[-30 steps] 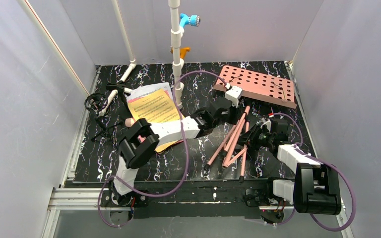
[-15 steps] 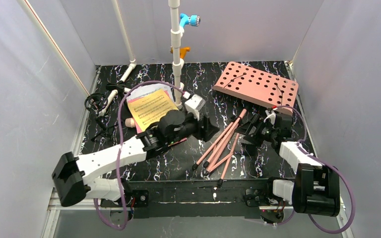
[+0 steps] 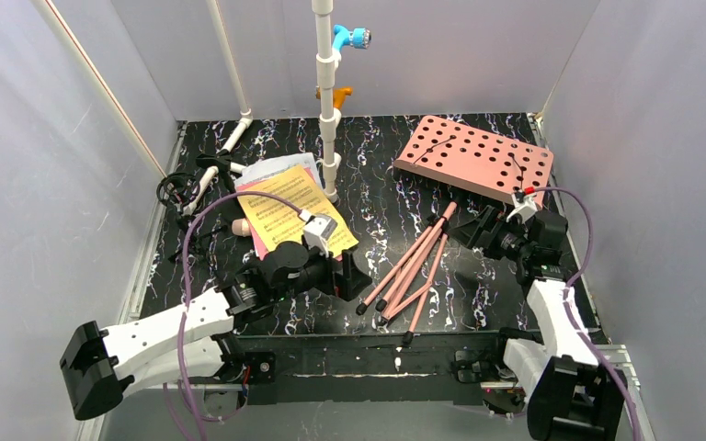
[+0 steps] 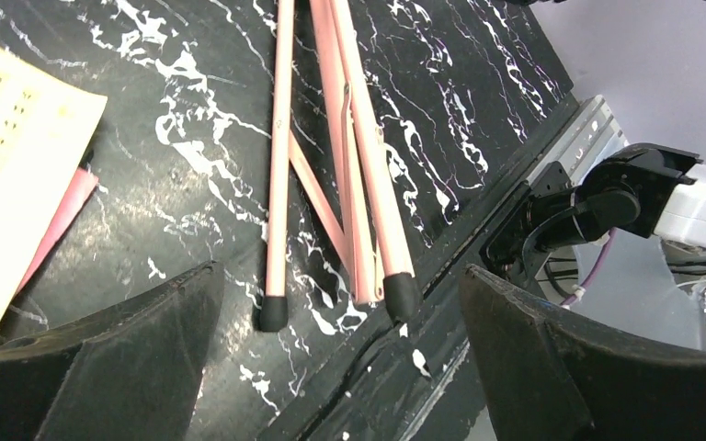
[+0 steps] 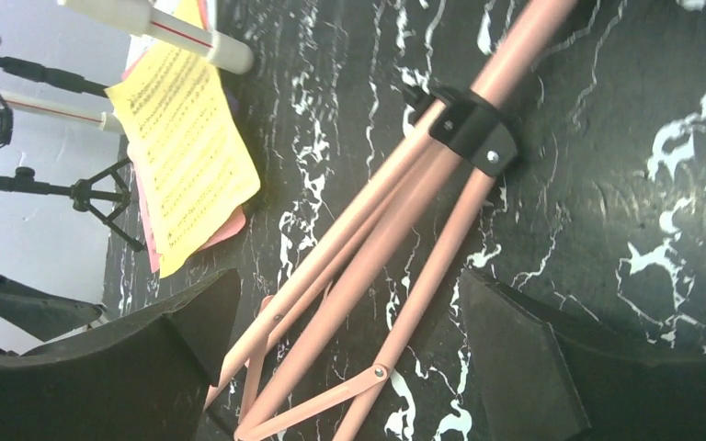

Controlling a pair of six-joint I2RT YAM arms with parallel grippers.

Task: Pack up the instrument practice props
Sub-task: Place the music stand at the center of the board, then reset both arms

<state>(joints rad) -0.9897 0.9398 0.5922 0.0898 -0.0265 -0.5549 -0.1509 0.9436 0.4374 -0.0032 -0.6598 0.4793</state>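
Pink tripod legs (image 3: 414, 266), folded into one bundle, lie flat on the black marbled desk (image 3: 377, 184) between my two sets of jaws. Their long axis runs from the black hub (image 5: 467, 129) just ahead of my right jaws to the rubber feet (image 4: 403, 296) just ahead of my left jaws. Both pairs stand wide apart, holding nothing. The feet end looks nearest my left. A yellow sheet-music page (image 3: 285, 211) lies off my left jaws' left side, and the hole-punched panel (image 3: 478, 156) lies beyond my right. Grey walls (image 3: 55, 184) close round.
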